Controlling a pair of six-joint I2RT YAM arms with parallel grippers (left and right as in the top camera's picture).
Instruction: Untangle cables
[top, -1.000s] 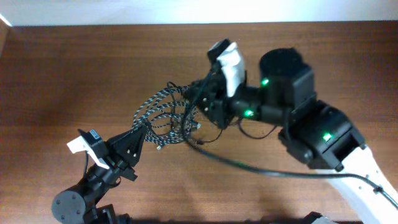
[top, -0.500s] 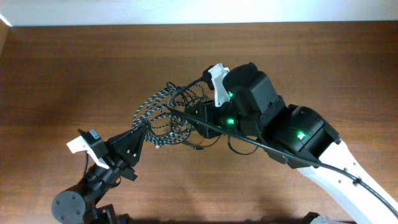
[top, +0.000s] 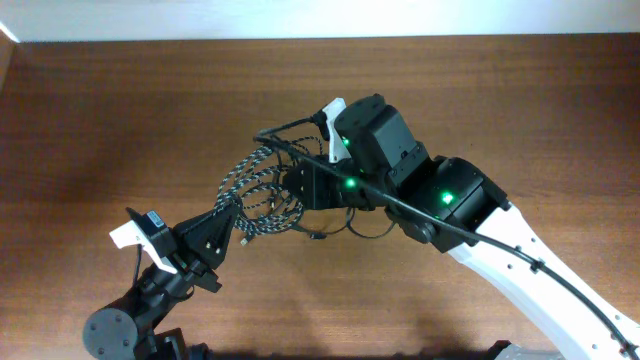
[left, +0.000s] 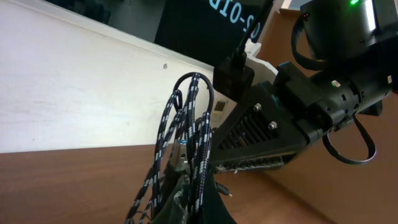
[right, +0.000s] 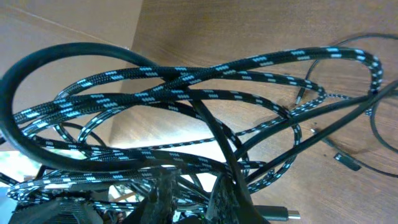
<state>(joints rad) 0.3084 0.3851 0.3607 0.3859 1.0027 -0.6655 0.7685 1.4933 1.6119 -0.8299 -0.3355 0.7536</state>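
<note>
The braided black-and-white cable (top: 248, 180) is held in tangled loops above mid-table. My left gripper (top: 222, 226) is shut on its near end. In the left wrist view the braided loops (left: 194, 118) rise from between the shut left gripper (left: 194, 202). My right gripper (top: 300, 188) is pushed into the right side of the tangle. In the right wrist view its fingers (right: 166, 193) stand slightly apart, with braided strands (right: 186, 93) crossing the gap at the right gripper (right: 196, 182). The thin black cable (right: 380, 134) curls to the right, its small plug (right: 346, 162) hanging above the wood.
A thick black lead (top: 560, 285) from the right arm arches over the tangle, and it shows as a big loop (right: 62, 51) in the right wrist view. The wooden table (top: 120, 110) ends at a white wall along the far edge. The right arm (left: 323, 99) fills the left wrist view's right side.
My right arm has swung left and down into the tangle, and its jaws have narrowed a little. The left gripper has stayed put, still holding the braided cable.
</note>
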